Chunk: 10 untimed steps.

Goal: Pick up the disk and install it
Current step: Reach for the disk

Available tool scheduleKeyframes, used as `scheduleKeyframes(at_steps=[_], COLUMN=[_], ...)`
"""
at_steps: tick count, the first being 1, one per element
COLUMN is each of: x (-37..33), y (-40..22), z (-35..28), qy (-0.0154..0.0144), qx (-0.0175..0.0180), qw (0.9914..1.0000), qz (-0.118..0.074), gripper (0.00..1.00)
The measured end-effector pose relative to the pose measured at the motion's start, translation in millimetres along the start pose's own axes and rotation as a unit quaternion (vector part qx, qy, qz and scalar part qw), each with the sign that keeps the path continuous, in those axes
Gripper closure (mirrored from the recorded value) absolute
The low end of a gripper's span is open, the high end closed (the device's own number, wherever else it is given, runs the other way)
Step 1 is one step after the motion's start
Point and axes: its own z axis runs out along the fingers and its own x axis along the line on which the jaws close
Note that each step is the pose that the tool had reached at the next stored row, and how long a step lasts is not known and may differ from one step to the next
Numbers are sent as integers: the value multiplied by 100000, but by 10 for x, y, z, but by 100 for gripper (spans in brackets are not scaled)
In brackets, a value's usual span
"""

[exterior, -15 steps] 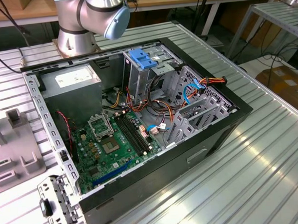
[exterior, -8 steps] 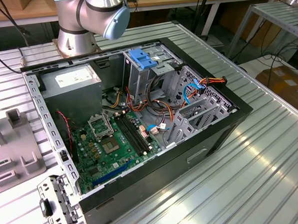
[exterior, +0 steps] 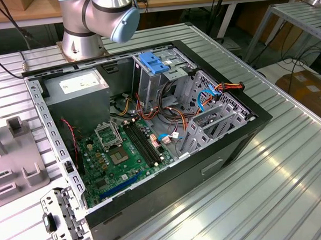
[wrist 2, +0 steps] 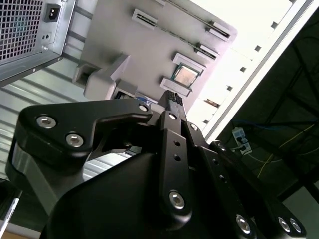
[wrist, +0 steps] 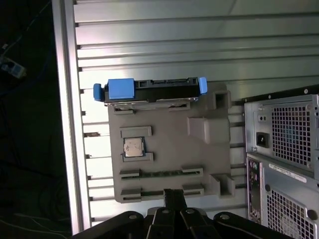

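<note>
Flat hard drive [wrist: 149,93] with blue side rails, stood edgewise in grey fixture tray [wrist: 169,149], jaws clenched empty, apart from it.

Ahead of my pincer [wrist: 173,192], open room is stretching over the grey holder [wrist: 172,149]; the computer case [wrist: 284,134] is flanking it.

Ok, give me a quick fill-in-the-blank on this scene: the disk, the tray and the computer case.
1. The disk rests on the grey tray, ___ the case.
2. The plastic rails at the disk's ends are coloured ___.
3. The end effector hovers at the tray's edge, holding ___.

Missing words: outside; blue; nothing.
</note>
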Motion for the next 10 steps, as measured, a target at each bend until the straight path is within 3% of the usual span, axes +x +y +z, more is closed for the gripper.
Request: scheduleKeyframes(at_steps=[10], x=[12], y=[165], z=[1], qy=[1], qx=[1], qw=[100000], qz=[-4], gripper=[89])
